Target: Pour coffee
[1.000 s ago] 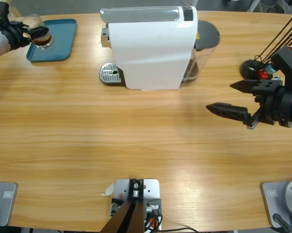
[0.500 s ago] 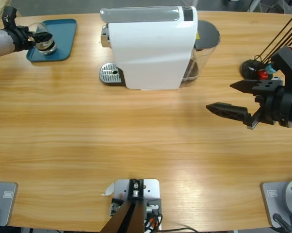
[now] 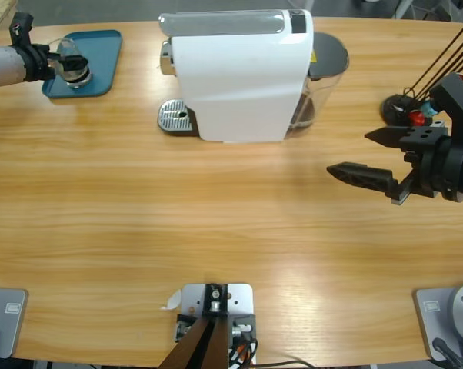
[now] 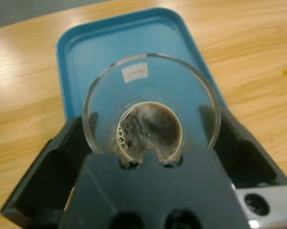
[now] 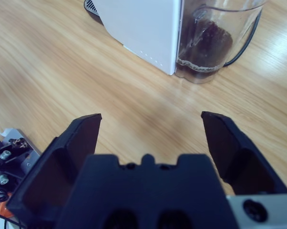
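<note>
A clear glass (image 4: 134, 74) holds a shallow layer of dark coffee (image 4: 150, 131) with bubbles at its edge. My left gripper (image 4: 152, 138) is shut on the glass, one black jaw on each side. The glass (image 3: 72, 68) is upright over the blue tray (image 3: 101, 42) at the table's far left; I cannot tell whether it touches the tray (image 4: 110, 38). My left gripper (image 3: 58, 61) comes in from the left edge. My right gripper (image 3: 351, 152) hangs open over bare wood at the right, with nothing between its jaws (image 5: 150, 119).
A white coffee machine (image 3: 231, 77) stands at the back middle, with a round metal drip tray (image 3: 174, 117) at its left foot. At its right is a clear container (image 5: 205, 43) with dark contents. A black holder with thin sticks (image 3: 404, 108) stands at the far right.
My left gripper has carried the glass a little to the right, further over the blue tray, and the glass now stands more upright. The right arm has not moved.
</note>
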Robot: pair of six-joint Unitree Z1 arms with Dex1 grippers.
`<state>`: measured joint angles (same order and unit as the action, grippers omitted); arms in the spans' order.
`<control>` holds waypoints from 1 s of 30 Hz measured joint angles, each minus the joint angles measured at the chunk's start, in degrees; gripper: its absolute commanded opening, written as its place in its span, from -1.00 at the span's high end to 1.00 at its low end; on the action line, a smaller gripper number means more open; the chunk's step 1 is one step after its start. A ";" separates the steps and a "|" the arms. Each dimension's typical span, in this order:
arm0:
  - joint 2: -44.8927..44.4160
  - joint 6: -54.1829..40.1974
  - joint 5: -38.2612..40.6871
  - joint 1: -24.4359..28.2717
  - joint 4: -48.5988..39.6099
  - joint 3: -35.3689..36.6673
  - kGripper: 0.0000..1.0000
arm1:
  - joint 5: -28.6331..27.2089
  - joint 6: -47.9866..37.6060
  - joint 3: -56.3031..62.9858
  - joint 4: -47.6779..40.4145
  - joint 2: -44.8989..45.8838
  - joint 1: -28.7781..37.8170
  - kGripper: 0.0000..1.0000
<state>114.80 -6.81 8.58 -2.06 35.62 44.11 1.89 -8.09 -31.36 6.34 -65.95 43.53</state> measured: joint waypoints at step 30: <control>-61.65 0.37 14.54 -25.17 -49.48 -8.45 -0.28 | 0.45 0.00 -0.05 -0.09 -0.01 0.01 -0.88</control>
<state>53.15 -6.44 23.11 -27.23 -13.86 35.66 2.34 -8.09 -31.41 6.25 -65.96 43.54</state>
